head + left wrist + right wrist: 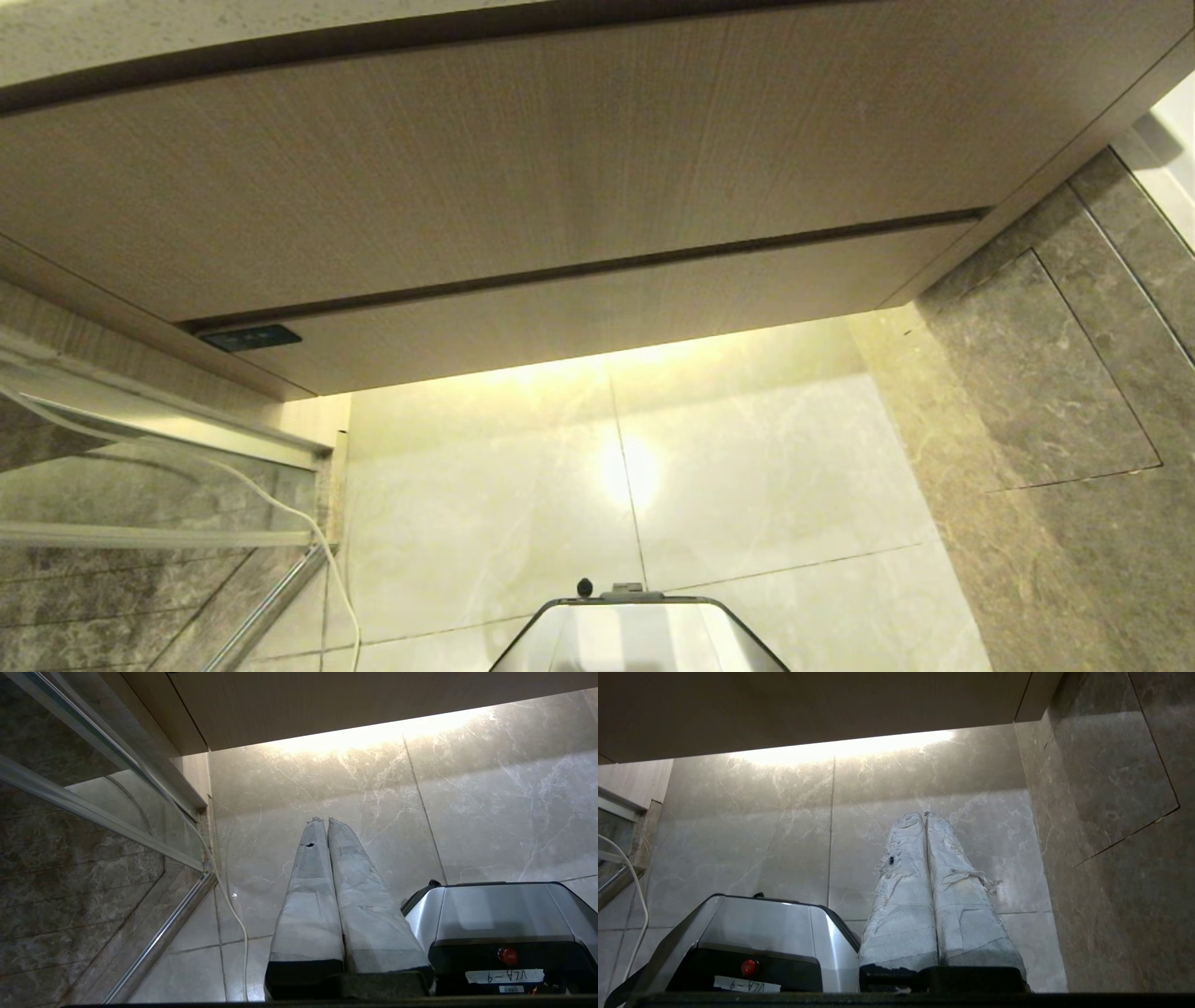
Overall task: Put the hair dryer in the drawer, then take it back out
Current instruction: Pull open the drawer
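Observation:
The drawer (597,313) is the low wood-grain front under the vanity, with a small black plate (250,337) at its left end. It is shut, level with the taller wood-grain panel (523,159) above it. The hair dryer is out of view. Neither gripper shows in the head view. My left gripper (325,821) hangs low over the floor tiles, its taped fingers (310,882) pressed together with nothing between them. My right gripper (924,815) does the same on the other side of the base, its frayed fingers (957,891) shut and empty.
My silver base (639,625) sits on pale marble floor tiles (766,467) lit from under the cabinet. A glass partition with a metal frame (159,439) stands at the left, and a white cable (308,532) runs down beside it. A dark stone wall (1055,373) closes the right.

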Controlling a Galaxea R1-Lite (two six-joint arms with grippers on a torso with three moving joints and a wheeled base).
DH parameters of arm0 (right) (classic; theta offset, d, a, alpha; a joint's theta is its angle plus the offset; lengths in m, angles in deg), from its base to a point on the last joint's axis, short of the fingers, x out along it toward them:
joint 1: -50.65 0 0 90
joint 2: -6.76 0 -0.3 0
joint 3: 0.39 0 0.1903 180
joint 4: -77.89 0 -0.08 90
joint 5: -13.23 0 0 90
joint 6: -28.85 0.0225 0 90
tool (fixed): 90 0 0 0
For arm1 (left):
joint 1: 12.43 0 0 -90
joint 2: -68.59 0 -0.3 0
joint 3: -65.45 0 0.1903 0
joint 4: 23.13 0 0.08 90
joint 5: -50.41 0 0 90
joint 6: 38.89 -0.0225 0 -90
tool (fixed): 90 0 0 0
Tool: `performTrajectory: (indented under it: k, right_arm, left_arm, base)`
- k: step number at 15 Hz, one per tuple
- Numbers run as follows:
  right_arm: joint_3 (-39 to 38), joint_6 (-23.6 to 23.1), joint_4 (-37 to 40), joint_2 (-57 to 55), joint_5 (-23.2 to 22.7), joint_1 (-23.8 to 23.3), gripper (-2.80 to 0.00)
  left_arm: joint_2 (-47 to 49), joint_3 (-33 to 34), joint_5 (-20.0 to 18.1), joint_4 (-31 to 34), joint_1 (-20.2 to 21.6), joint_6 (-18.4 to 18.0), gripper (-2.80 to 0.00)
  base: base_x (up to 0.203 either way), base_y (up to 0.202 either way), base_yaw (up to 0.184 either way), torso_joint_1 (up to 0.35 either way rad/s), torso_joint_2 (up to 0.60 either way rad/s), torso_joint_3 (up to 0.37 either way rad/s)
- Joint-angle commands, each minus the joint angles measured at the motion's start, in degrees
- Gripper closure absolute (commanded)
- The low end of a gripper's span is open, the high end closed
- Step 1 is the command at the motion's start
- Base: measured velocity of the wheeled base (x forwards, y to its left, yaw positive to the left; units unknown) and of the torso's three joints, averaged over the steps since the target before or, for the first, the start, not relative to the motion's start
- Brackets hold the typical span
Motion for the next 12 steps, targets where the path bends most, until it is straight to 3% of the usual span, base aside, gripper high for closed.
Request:
performTrajectory:
  k: [1,12]
  right_arm:
    - [-2.32,-0.04,-0.06,2.14,-0.11,0.02,0.0]
    - [-2.32,0.05,-0.06,2.14,-0.11,0.02,0.0]
  left_arm:
    - [0.0,0.04,0.01,-0.01,0.01,0.02,0.0]
    - [0.0,0.09,0.01,-0.01,0.01,0.02,0.0]
  base:
    - [0.0,0.0,0.0,0.0,0.0,0.0]
    - [0.0,0.0,0.0,0.0,0.0,0.0]
